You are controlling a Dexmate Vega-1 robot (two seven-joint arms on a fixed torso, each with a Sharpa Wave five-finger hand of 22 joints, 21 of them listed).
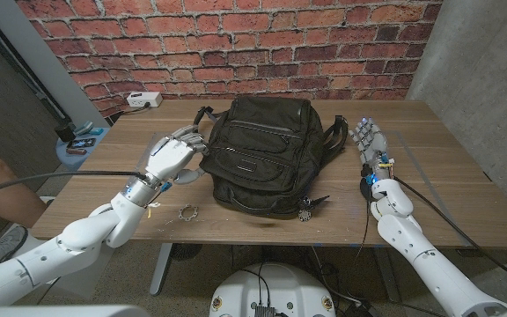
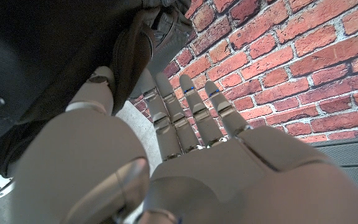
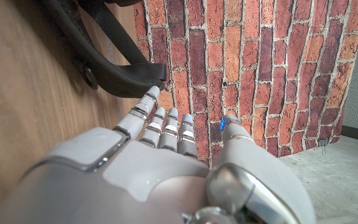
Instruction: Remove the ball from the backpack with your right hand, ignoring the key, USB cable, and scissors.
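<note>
Since the right hand (image 1: pixel 370 141) stands empty, fingers extended, toward the desk's right edge beside the backpack (image 1: pixel 260 158), whose pockets look zipped with no ball seen, the wrong item could be drawn out.

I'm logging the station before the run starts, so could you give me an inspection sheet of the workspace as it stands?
Surface: wooden table, bare wood on its right part.
Job's things: dark backpack lies mid-table, looks closed; ball nothing seen.
Clutter: small metal piece near the front edge; small dark item at the backpack's front.
Hands: left hand raised beside the backpack's left side, fingers apart, holding nothing; right hand to the backpack's right near a strap, fingers extended, holding nothing.
Cables: black cables along both arms.
Surroundings: brick wall; white power strip at the table's far left; a person's leg at the left edge.
</note>
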